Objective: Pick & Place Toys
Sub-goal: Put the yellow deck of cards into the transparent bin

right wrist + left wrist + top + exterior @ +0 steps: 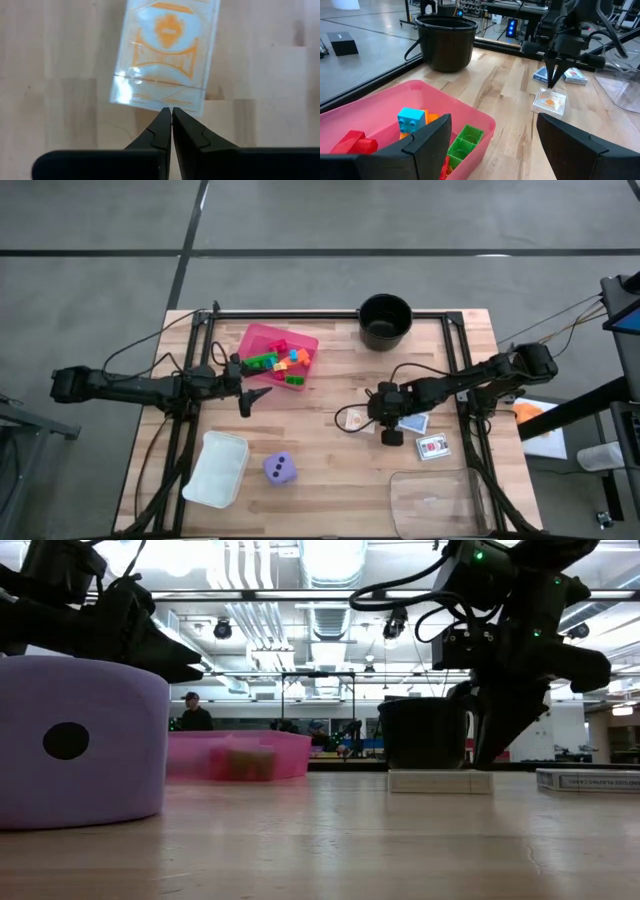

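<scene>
The orange card (165, 55) in its clear case lies flat on the table, also in the high view (352, 420). My right gripper (171, 111) is shut and points down, its tips at the card's near edge, as the left wrist view (553, 82) also shows. A blue card (413, 423) and a white-red card (433, 446) lie beside it. Coloured bricks (280, 362) lie in the pink tray (262, 330). The purple die (280, 469) rests on the table. My left gripper (252, 398) is open and empty beside the tray's near edge. My right gripper's shut fingertips (164, 120) point down at the orange card's edge (160, 102). The card lies flat on the table. I cannot tell whether the tips touch it.
A black round pot (385, 320) stands at the far edge. A white plastic box (216, 468) lies near left and a clear lid (435, 500) near right. Bare wood lies between the tray and the cards. A person (193, 712) stands far behind the table.
</scene>
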